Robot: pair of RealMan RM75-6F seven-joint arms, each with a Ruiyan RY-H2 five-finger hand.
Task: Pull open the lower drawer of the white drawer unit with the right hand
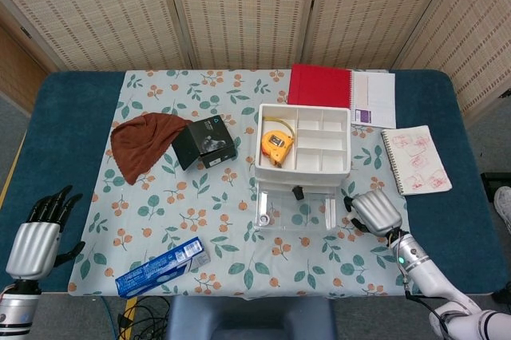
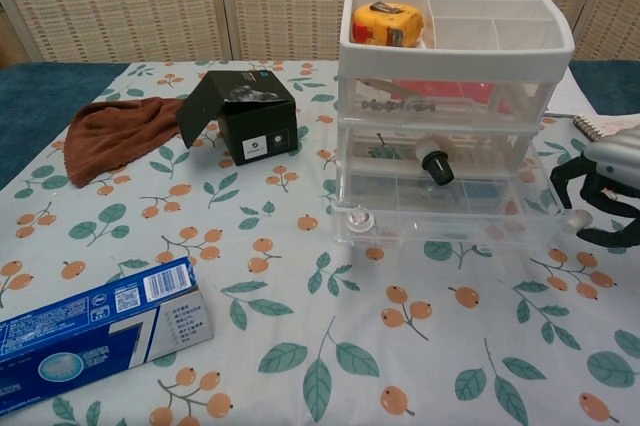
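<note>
— What has the right hand [image 2: 600, 196] got?
— Nothing; its dark fingers [image 2: 562, 184] are curled and spread, just beside the right front corner of the lower drawer [image 2: 445, 214], palm down, low over the tablecloth [image 2: 400, 346].
— The drawer?
— It juts forward from the white drawer unit [image 1: 303, 152]. Open cloth lies in front.
— The left hand [image 1: 36, 232]?
— Empty, fingers apart, at the table's near left edge.

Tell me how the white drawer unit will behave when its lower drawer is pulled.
The white drawer unit looks like thin clear plastic with small contents, so probably light and likely to slide on the tablecloth. Its lower drawer already juts forward, so it probably runs freely.
</note>
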